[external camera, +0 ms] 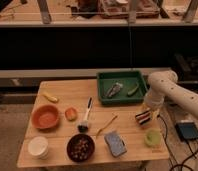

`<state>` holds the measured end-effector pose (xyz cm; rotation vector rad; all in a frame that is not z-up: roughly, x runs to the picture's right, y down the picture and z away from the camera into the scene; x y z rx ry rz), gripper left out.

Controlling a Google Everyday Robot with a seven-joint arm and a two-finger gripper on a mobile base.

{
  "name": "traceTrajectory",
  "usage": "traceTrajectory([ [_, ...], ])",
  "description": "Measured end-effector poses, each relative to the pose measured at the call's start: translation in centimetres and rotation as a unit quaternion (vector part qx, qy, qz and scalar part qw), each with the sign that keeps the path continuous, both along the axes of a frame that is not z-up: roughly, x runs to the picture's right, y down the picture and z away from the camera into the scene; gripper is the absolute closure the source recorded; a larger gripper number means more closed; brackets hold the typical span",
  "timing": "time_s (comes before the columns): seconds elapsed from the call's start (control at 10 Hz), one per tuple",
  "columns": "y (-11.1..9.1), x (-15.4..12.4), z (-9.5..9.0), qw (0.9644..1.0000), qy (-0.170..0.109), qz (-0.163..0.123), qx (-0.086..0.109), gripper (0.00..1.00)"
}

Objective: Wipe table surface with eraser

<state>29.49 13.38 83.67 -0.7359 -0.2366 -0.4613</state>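
At the right of the table surface [67,100], the tool [146,113] clamps the eraser [142,118].

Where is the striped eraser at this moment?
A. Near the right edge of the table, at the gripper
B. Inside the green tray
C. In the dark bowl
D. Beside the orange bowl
A: the eraser is near the right edge of the table surface, in front of the green tray and outside it, with the gripper directly at it.
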Motion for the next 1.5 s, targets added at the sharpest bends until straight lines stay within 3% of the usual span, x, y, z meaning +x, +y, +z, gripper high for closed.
traceTrajectory([
  [0.2, -0.8, -0.5, 0.6, 1.0000, -0.002, 0.001, 0.006, 1.00],
  [0.6, -2.2, -4.0, 1.4, 0.9993, -0.030, -0.012, 0.016, 1.00],
  [1.0, -1.2, -9.1, 1.3, 0.9962, -0.079, -0.035, 0.008, 1.00],
  [1.5, 1.3, -10.5, 0.2, 0.9923, -0.115, -0.045, -0.010, 1.00],
])
